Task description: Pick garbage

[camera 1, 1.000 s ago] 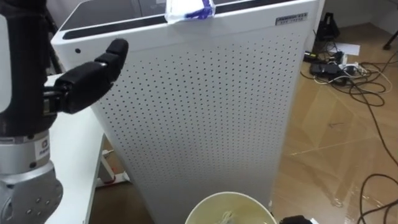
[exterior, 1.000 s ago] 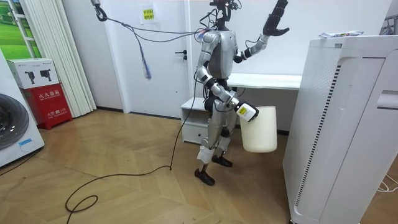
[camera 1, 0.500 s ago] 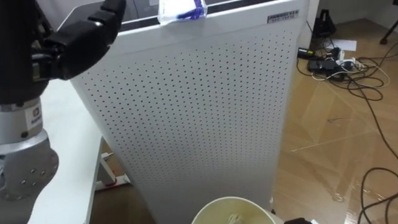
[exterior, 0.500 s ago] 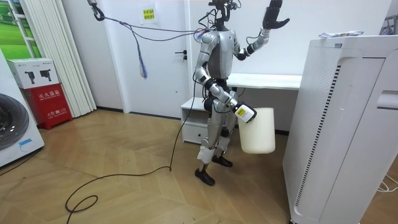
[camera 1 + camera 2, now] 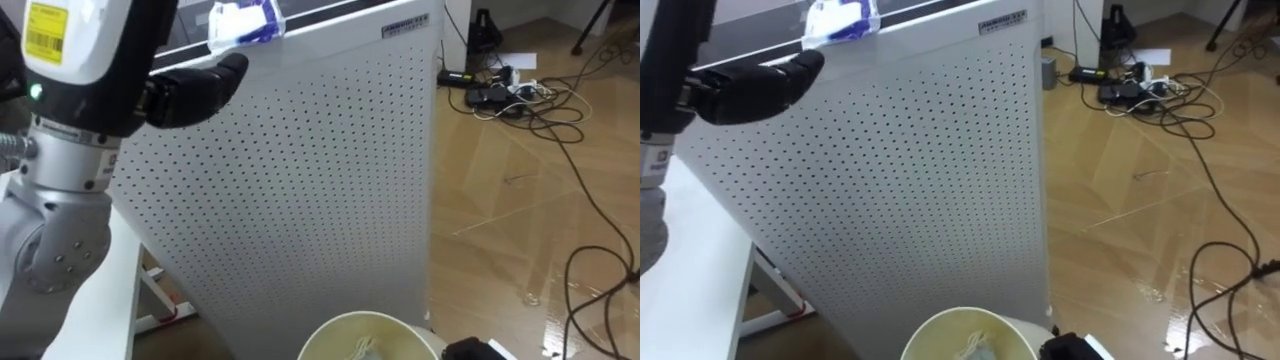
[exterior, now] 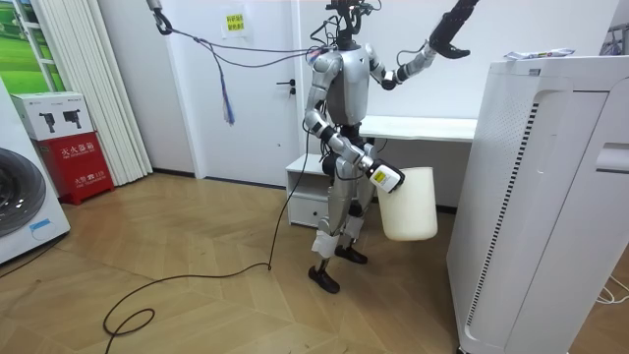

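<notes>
Left hand [image 5: 190,88] (fingers straight, empty) hovers beside wrapper [image 5: 243,22].

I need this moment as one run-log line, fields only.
phase: reach | left hand: open, near blue-and-white wrapper atop white perforated cabinet | right hand: at white bin rim | bin: trash inside

Tall white perforated unit [image 5: 300,180]; tangled cables [image 5: 520,95] on wooden floor [image 5: 520,230].

Left arm raised high and forward, its left hand [image 5: 192,86] extended with fingers straight.
</notes>
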Available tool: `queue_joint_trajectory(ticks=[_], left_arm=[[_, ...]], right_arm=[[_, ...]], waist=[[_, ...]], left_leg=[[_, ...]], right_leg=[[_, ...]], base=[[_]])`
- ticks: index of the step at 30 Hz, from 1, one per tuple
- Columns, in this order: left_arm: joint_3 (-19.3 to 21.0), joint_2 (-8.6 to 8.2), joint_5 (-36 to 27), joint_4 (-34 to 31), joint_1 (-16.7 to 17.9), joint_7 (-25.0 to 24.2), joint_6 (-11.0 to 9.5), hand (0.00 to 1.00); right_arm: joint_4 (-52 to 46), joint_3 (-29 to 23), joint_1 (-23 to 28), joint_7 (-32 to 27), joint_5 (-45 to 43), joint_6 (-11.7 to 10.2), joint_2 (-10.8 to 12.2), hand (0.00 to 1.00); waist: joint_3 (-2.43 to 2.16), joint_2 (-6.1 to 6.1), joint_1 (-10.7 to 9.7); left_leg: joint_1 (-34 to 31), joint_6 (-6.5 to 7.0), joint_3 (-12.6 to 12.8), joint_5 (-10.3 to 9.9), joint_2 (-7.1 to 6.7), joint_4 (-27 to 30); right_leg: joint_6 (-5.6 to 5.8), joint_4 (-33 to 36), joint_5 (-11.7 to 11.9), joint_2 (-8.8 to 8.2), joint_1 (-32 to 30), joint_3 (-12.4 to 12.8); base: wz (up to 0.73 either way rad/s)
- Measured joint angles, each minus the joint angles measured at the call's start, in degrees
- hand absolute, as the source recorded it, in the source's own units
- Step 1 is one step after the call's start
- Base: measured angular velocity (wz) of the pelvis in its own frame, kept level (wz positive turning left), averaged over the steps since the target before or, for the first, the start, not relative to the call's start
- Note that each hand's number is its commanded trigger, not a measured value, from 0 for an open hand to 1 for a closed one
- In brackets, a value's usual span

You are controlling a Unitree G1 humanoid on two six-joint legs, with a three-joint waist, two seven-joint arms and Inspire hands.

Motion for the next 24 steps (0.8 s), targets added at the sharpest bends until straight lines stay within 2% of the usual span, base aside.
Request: queue_joint_trajectory(ticks=[6,9,20,24], left_arm=[[0.0,1.88,-2.2,3.7,-3.4,-4.3,0.7,0.00],[0.0,2.94,-2.2,4.1,-3.5,-5.5,1.3,0.00],[0.0,3.10,-2.1,3.3,-3.5,-11.9,2.8,0.00],[0.1,3.10,-1.9,2.5,-3.6,-12.8,2.9,0.00]], right_arm=[[0.0,0.0,0.0,0.5,-2.0,0.0,0.0,1.00],[0.0,0.0,0.0,0.5,-2.0,0.0,-0.4,1.00],[0.0,0.0,0.0,0.5,-2.0,0.0,-0.7,1.00],[0.0,-0.1,0.0,0.5,-2.2,0.4,-0.6,1.00]], waist=[[-0.09,0.31,0.0],[-0.09,0.29,-0.1],[0.10,-0.01,-0.3],[0.03,-0.17,0.5]], left_leg=[[0.0,0.00,0.0,0.0,-0.08,-0.3],[0.0,0.00,0.2,0.0,-0.08,-0.4],[0.0,0.00,0.6,0.0,-0.05,-0.5],[-0.2,-0.01,0.8,0.0,-0.07,-0.7]], right_leg=[[0.00,0.0,0.0,0.03,-0.7,-0.1],[0.00,0.1,0.0,0.02,-0.8,-0.1],[0.00,0.1,0.0,-0.01,-0.9,-0.1],[0.01,0.1,0.0,0.02,-1.4,-0.2]], base=[[-0.02],[-0.06],[-0.02],[-0.02]])
